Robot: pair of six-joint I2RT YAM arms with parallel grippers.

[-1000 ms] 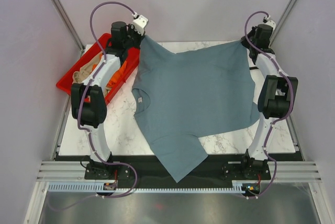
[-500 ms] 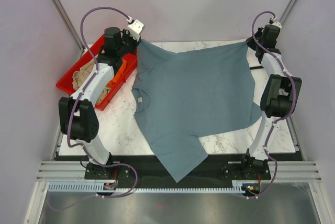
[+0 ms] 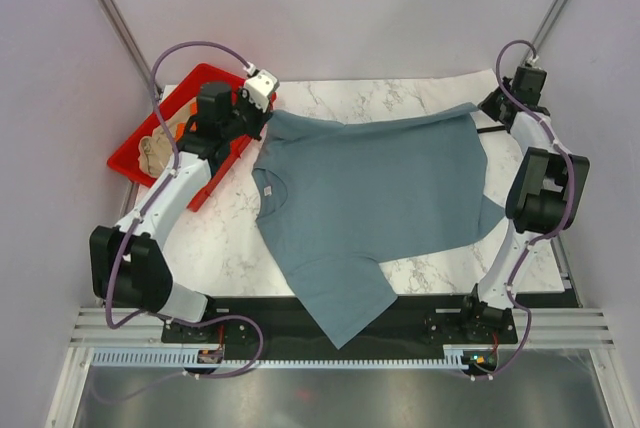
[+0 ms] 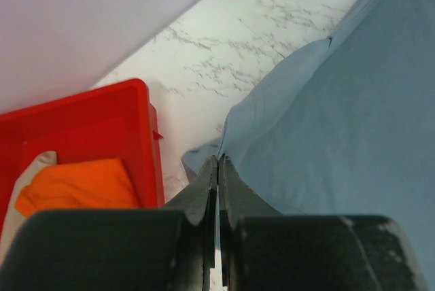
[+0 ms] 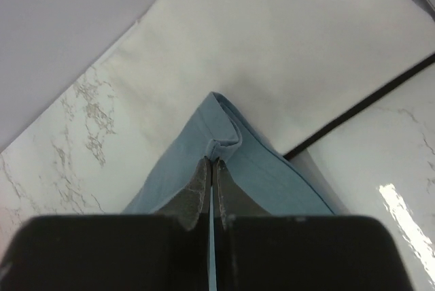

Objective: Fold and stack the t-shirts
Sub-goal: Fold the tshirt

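Note:
A slate blue-grey t-shirt (image 3: 370,188) lies spread on the marble table, one sleeve hanging over the near edge. My left gripper (image 3: 267,115) is shut on its far left corner, well above the table; the left wrist view shows the jaws (image 4: 217,160) pinching the cloth (image 4: 340,114). My right gripper (image 3: 484,107) is shut on the far right corner, and the right wrist view shows the jaws (image 5: 211,162) closed on the folded hem (image 5: 272,175). An orange shirt (image 4: 75,185) and a tan-beige one (image 3: 152,148) lie in the tray. A pale off-white cloth (image 5: 285,53) lies flat at the back right.
A red plastic tray (image 3: 122,161) stands at the back left beside the left arm, and its wall shows in the left wrist view (image 4: 146,134). Bare marble (image 3: 215,238) shows left of the shirt. Grey booth walls close in on three sides.
Both grippers have come toward the near side with the shirt's far corners, the right one also moving down. The far edge, held up before, is still held up over the table.

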